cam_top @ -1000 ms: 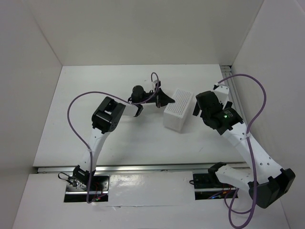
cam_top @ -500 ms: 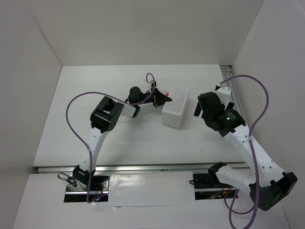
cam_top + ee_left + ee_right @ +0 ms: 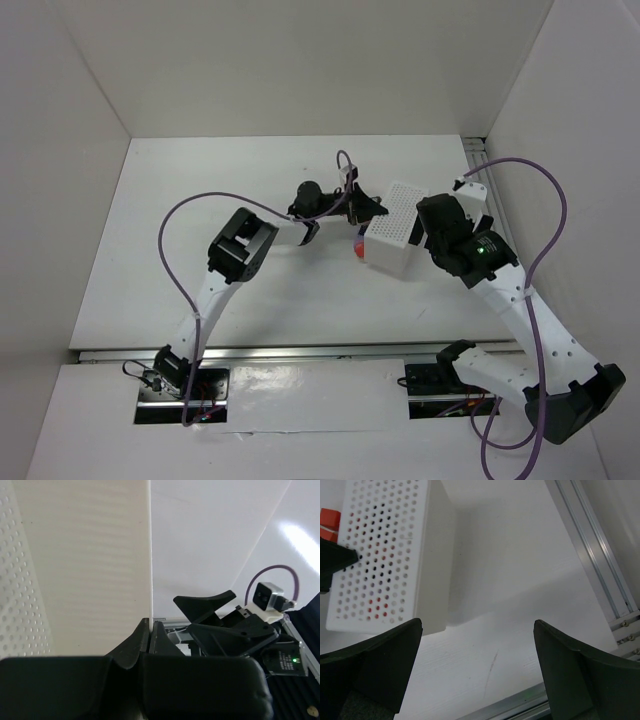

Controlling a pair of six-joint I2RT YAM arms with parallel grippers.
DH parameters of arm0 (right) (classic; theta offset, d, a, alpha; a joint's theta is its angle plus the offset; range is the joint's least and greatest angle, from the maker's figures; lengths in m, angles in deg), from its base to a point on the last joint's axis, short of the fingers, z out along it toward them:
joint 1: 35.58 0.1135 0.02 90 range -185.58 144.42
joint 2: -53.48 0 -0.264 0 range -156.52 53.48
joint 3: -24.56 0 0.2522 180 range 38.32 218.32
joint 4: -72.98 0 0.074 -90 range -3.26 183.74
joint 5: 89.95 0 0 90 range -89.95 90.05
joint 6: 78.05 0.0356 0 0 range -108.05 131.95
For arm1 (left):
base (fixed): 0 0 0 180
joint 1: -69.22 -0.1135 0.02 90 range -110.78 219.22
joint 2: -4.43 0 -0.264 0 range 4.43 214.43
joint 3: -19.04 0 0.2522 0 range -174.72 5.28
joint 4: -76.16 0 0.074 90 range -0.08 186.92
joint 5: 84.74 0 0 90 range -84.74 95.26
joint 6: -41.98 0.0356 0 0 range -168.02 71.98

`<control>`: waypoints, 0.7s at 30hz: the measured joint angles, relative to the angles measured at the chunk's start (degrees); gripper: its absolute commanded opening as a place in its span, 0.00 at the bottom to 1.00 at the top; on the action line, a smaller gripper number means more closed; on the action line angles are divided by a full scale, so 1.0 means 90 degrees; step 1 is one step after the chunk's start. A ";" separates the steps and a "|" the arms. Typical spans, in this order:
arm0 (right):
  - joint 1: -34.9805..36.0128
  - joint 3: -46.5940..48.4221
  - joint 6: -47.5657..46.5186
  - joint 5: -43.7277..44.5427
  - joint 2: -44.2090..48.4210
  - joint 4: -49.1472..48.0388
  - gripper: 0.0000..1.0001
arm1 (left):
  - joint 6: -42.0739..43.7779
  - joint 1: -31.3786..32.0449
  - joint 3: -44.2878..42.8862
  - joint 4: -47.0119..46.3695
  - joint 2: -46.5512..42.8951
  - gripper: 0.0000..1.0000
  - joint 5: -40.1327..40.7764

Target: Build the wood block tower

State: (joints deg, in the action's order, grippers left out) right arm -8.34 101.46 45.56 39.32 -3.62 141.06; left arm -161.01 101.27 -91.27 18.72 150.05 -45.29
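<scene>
Wood blocks (image 3: 359, 247) show only as a small red and blue spot on the bench (image 3: 200, 200), just at 7 o'clock of the white tray (image 3: 393, 222) and under its raised edge. No tower stands anywhere yet, so I judge the task to be at its very start.

The right end effector (image 3: 477, 630) is at 3 o'clock of the tray, with its fingers spread wide and nothing between them. It seems to wait there as a guard, or to be ready for the first cube.

The tray lies with its perforated face turned up and tilted. In the right wrist view, red colour shows through the holes, so more cubes are probably under it, and one red block (image 3: 329, 522) sticks out at the far left corner.

At 10 o'clock of the tray, the left end effector (image 3: 150, 630) is closed tightly on the thin tray wall. I think it holds this edge to tip the tray and release the cubes onto the bench.
</scene>
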 measured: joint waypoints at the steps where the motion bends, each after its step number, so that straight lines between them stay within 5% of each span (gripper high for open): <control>1: 0.0000 0.0000 0.0000 0.0017 0.0000 0.0017 0.99 | -0.0002 0.0087 -0.0073 0.0002 0.0058 0.00 -0.0002; 13: 0.0000 0.0131 0.0024 0.0073 -0.0002 0.0209 0.99 | -0.0010 0.0248 -0.0580 0.0000 0.0372 0.00 0.0012; 21: 0.0000 0.1124 0.0041 0.0012 -0.0051 0.0495 0.99 | -0.0022 0.0236 -0.0435 0.0075 -0.0019 0.00 -0.0687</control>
State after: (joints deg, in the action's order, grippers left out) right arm -8.34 111.58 45.93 39.43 -4.08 145.52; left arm -161.21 103.39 -95.18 19.39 149.88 -51.47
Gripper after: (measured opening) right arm 0.993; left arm 0.044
